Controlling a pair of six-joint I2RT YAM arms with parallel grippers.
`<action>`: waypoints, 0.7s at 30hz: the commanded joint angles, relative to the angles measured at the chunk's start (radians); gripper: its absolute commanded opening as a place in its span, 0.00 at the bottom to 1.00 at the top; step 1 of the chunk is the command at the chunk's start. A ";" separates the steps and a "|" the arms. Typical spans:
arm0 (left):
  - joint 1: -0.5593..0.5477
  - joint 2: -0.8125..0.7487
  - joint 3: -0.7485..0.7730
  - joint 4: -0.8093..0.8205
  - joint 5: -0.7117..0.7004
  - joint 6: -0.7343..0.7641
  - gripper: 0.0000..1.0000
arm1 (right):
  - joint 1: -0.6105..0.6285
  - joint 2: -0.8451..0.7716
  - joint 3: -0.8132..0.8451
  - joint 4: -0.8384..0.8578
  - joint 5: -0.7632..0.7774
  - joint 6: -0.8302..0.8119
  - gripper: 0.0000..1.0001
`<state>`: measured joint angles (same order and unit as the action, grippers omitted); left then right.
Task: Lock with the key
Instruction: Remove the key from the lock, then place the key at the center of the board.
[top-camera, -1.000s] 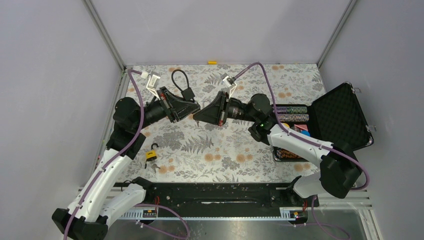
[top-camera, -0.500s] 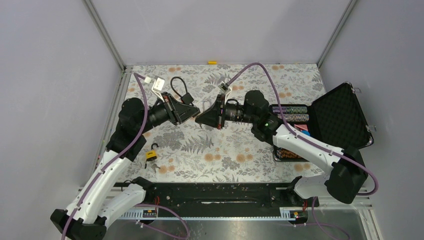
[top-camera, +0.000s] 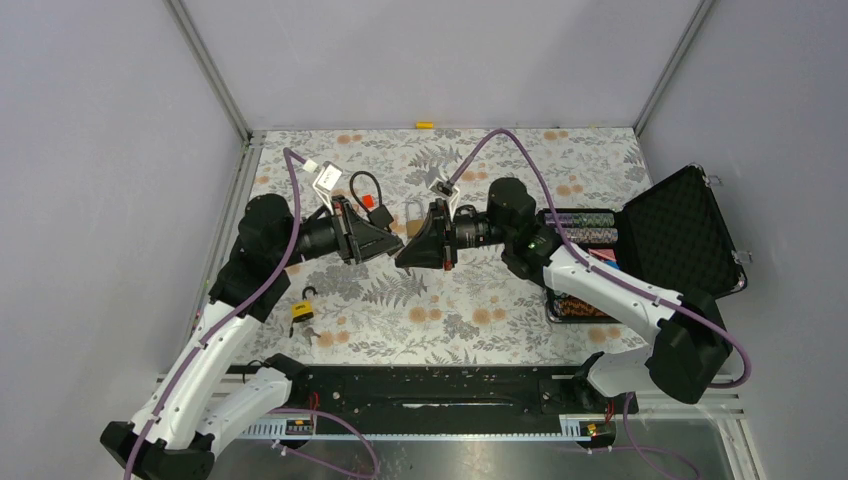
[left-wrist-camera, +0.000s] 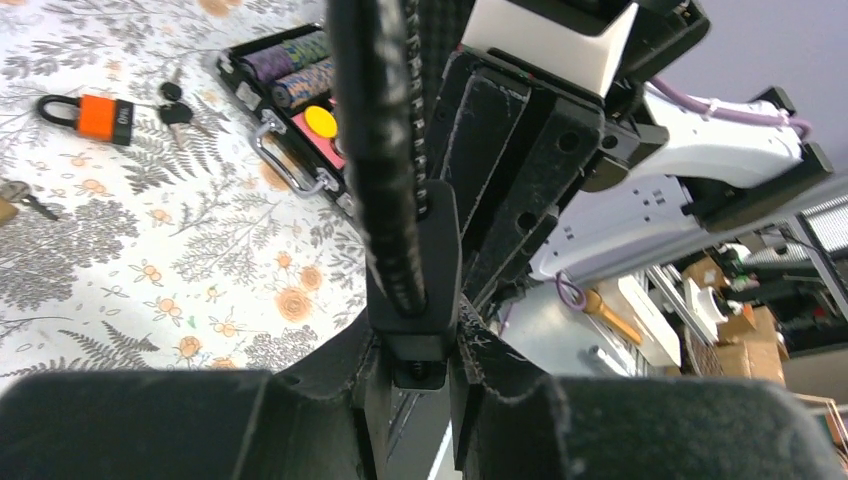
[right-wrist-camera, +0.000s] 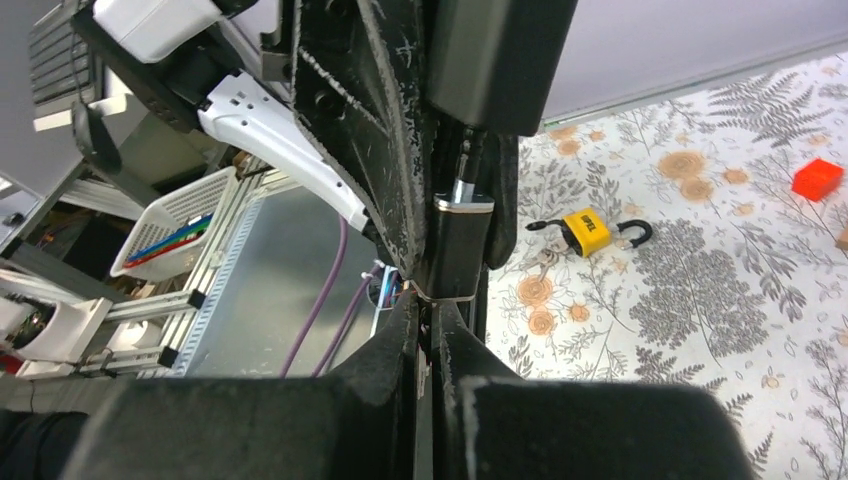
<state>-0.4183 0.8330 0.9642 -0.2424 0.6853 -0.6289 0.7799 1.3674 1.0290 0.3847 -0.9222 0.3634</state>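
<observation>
My left gripper (top-camera: 392, 241) is shut on the body of a black cable lock (left-wrist-camera: 414, 285). Its braided cable loop (top-camera: 362, 184) rises behind the fingers. My right gripper (top-camera: 406, 252) faces it tip to tip and is shut on the black head of a key (right-wrist-camera: 455, 250). The key's metal shaft runs up into the lock body (right-wrist-camera: 495, 60). In the wrist views, the left gripper (left-wrist-camera: 415, 352) has its fingers on both sides of the lock body, and the right gripper (right-wrist-camera: 432, 312) has its fingers pressed together on the key head. Both hold their things above the flowered mat.
An orange padlock (top-camera: 368, 201) and a brass padlock (top-camera: 413, 214) lie just behind the grippers. A yellow padlock (top-camera: 302, 309) with keys lies near the left front. An open black case (top-camera: 690, 235) with poker chips (top-camera: 585, 225) stands at the right.
Both grippers, still tip to tip, have shifted toward the near side. The cable loop came with the left gripper. The orange and brass padlocks now show behind them.
</observation>
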 joint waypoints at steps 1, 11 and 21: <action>0.130 -0.034 0.106 0.368 -0.025 -0.003 0.00 | 0.005 0.009 -0.104 -0.062 -0.388 0.065 0.00; 0.145 -0.093 0.032 0.370 -0.240 0.016 0.00 | -0.002 0.267 -0.153 1.054 -0.403 0.981 0.00; 0.145 -0.089 0.019 0.161 -0.312 0.096 0.00 | -0.013 0.129 -0.026 -0.200 0.192 0.112 0.00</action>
<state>-0.2737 0.7238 0.9737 -0.0147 0.4541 -0.5789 0.7757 1.5829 0.8814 0.7887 -1.1038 0.8993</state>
